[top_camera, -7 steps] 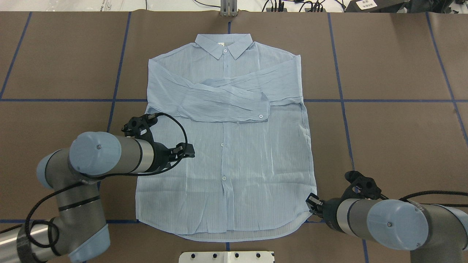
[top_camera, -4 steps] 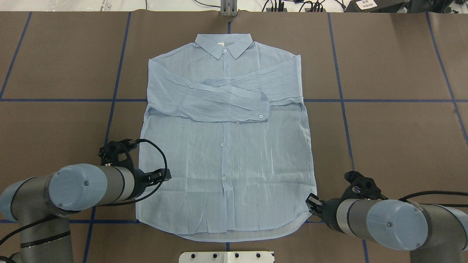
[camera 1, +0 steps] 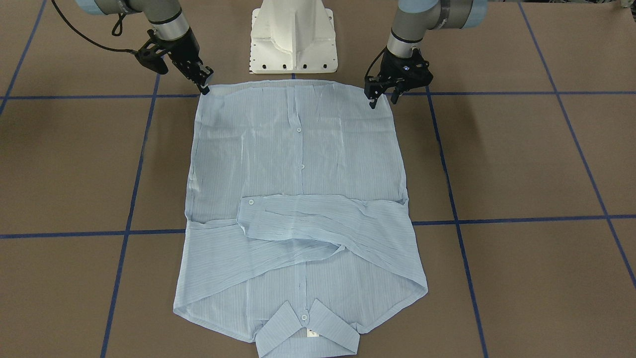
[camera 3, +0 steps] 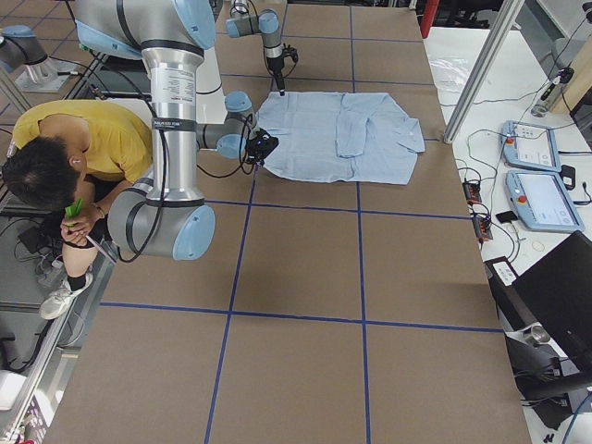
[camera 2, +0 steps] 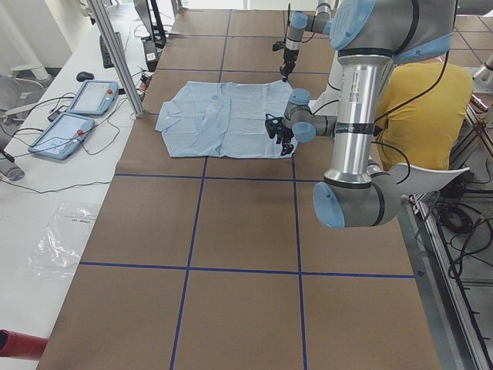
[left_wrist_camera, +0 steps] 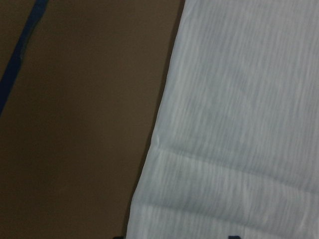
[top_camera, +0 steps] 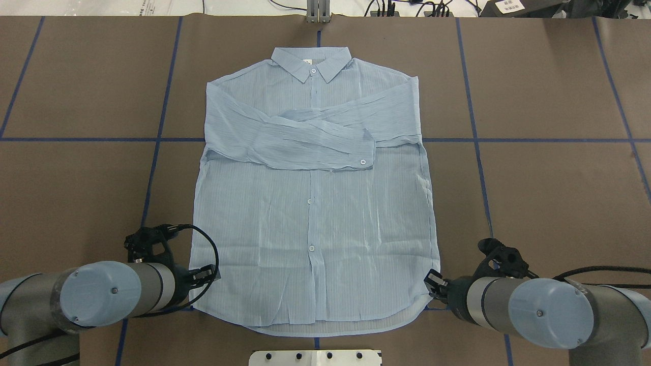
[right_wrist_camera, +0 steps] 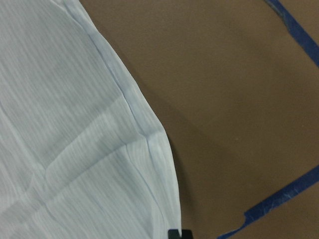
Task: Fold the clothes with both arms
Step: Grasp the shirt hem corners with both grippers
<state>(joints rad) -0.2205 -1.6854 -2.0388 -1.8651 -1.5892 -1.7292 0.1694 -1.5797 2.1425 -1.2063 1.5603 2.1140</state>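
The light-blue striped shirt (top_camera: 315, 213) lies flat on the brown table, collar (top_camera: 311, 61) at the far side, both sleeves folded across the chest. My left gripper (top_camera: 203, 277) hovers open at the hem's left corner (camera 1: 382, 99); the left wrist view shows only the shirt's side edge (left_wrist_camera: 239, 124) and bare table. My right gripper (top_camera: 435, 284) sits at the hem's right corner (camera 1: 203, 84). Its fingers look shut, with the shirt's corner (right_wrist_camera: 65, 124) running into the single fingertip (right_wrist_camera: 178, 233) in the right wrist view.
The white pedestal base (camera 1: 293, 40) stands just behind the hem. A person in a yellow top (camera 3: 92, 139) crouches behind the robot. Blue tape lines (top_camera: 157, 140) grid the table. Teach pendants (camera 2: 77, 116) lie on the white side bench beyond the collar end.
My left arm has drawn back toward the robot, from over the shirt's left middle down to the hem's left corner. The right arm and the shirt have not moved.
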